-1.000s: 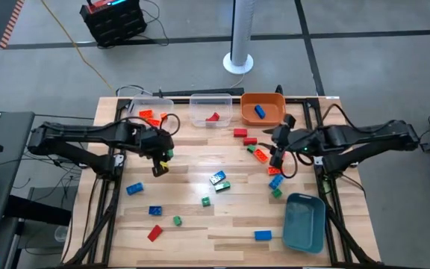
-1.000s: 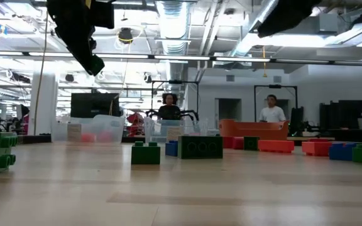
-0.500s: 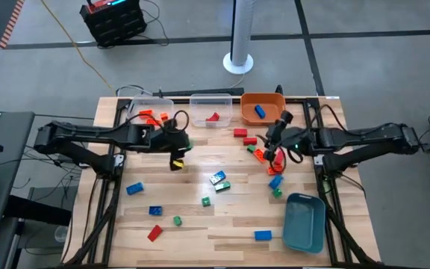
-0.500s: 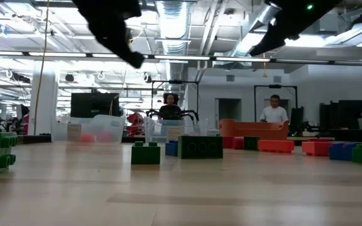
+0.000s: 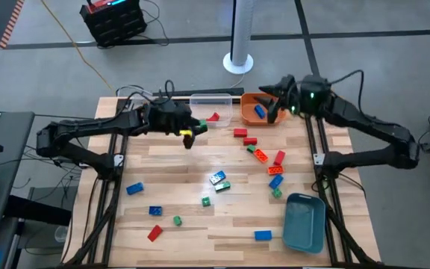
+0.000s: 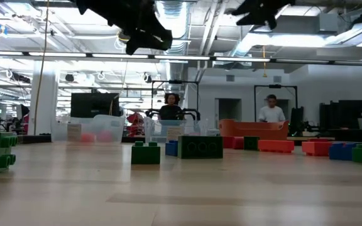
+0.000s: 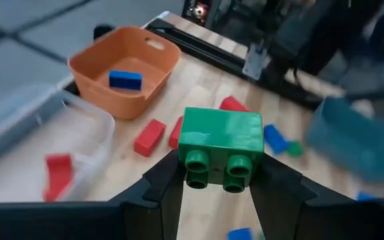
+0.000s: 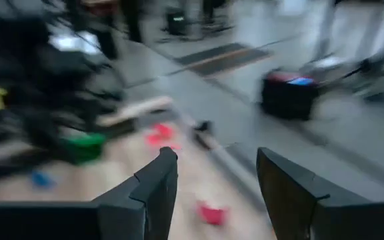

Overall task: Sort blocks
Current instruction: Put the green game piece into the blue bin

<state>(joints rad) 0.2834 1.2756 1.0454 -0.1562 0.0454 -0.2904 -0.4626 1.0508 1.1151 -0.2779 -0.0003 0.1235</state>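
Blocks in red, orange, blue and green lie scattered on the wooden table; from table level a green block shows close up. My left gripper is up above the table in front of the middle clear bin, shut on a green block. My right gripper is over the orange bin at the far edge. Its two fingers stand apart with nothing between them. A blue block lies in the orange bin and a red block in the clear bin. My left gripper pinches the green block by two opposite sides between its two fingers. The fingers reach nearly level, slanting a little down, toward the table's right side and a little toward the near side. The block is lifted clear of the table, its round studs turned back toward the wrist camera.
A second clear bin stands at the far left, partly under my left arm. A blue-grey bin sits at the near right corner. Red, orange, blue and green blocks cluster right of the middle. People stand in the room beyond.
My left gripper has carried the green block up and toward the far right, tipping from pointing down to nearly level. My right gripper has swung up from the blocks at the right toward the far edge, over the orange bin, levelling out.
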